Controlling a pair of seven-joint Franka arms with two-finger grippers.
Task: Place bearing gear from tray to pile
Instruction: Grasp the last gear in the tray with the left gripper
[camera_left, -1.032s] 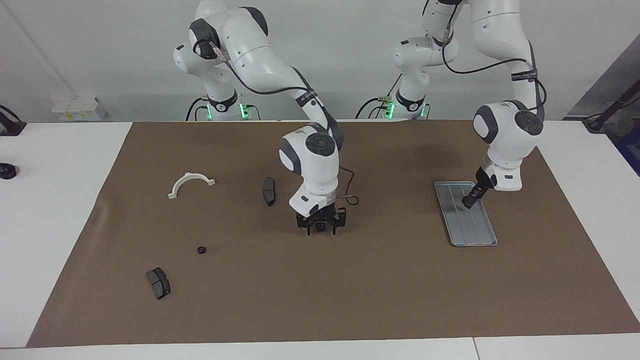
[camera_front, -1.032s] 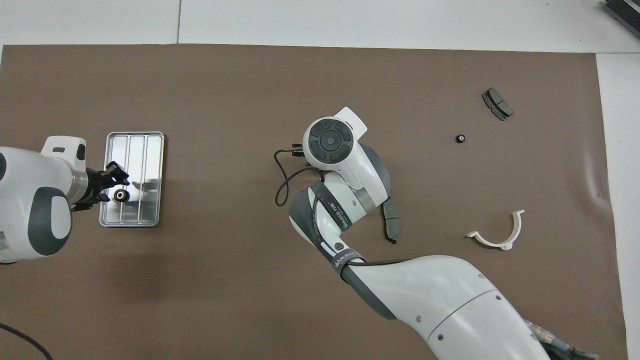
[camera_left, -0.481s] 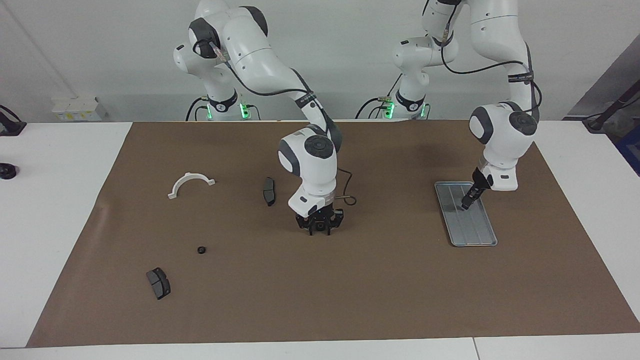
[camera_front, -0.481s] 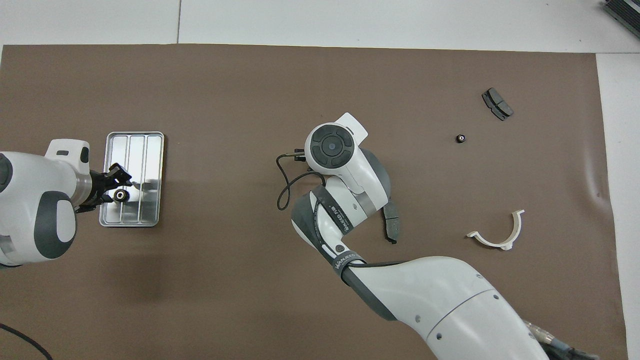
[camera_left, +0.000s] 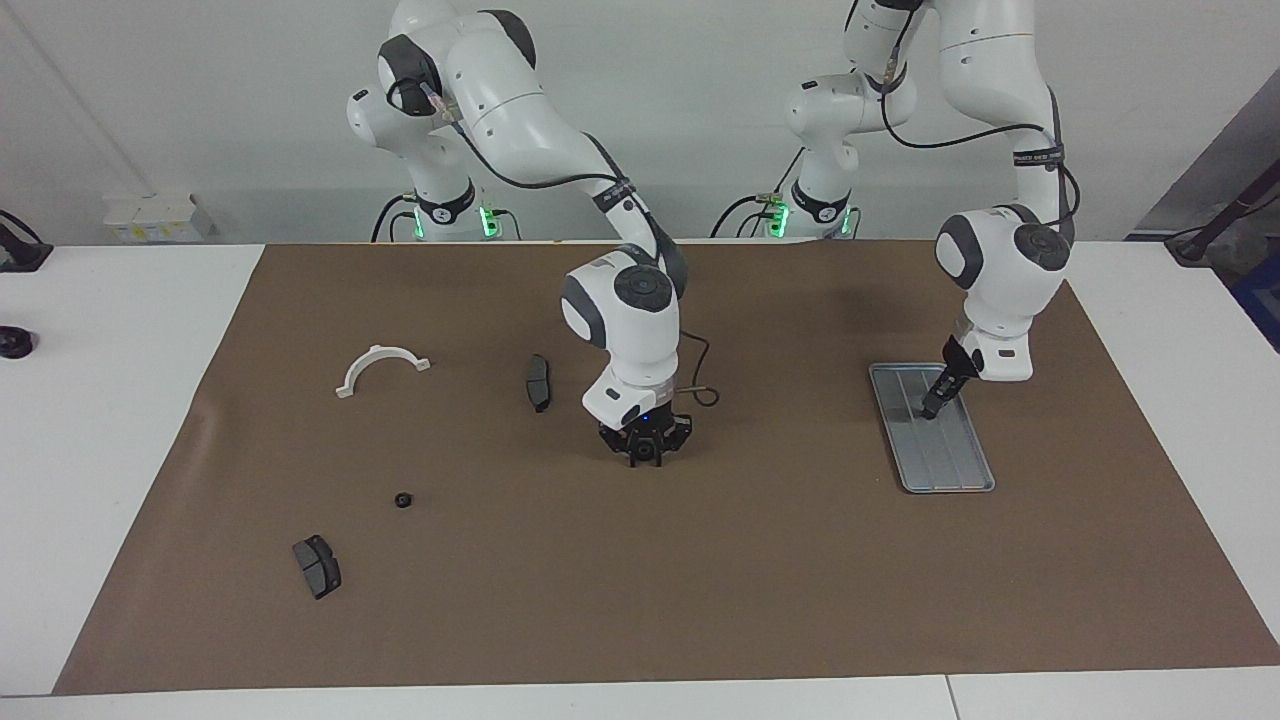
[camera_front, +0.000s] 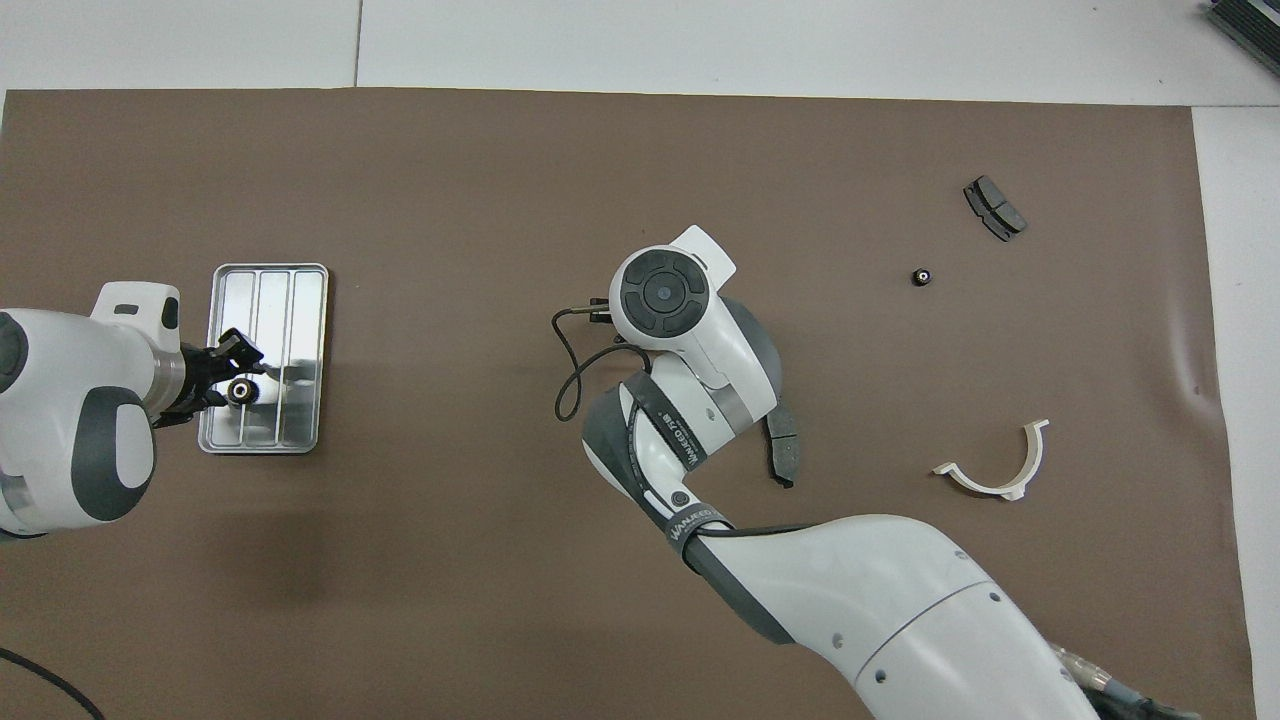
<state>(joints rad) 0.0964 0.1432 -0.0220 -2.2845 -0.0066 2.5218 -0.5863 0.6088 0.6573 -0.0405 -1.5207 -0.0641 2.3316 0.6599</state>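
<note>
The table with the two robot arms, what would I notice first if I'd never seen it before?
Probably the two big white arms. The left gripper reaches down into a shiny metal tray at its own end of the table, right by a little black gear. The right gripper hangs low over the middle of the brown mat, and another small gear lies alone toward the right arm's end.

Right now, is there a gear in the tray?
Yes, a small black gear lies in the tray, right at the left gripper.
</note>
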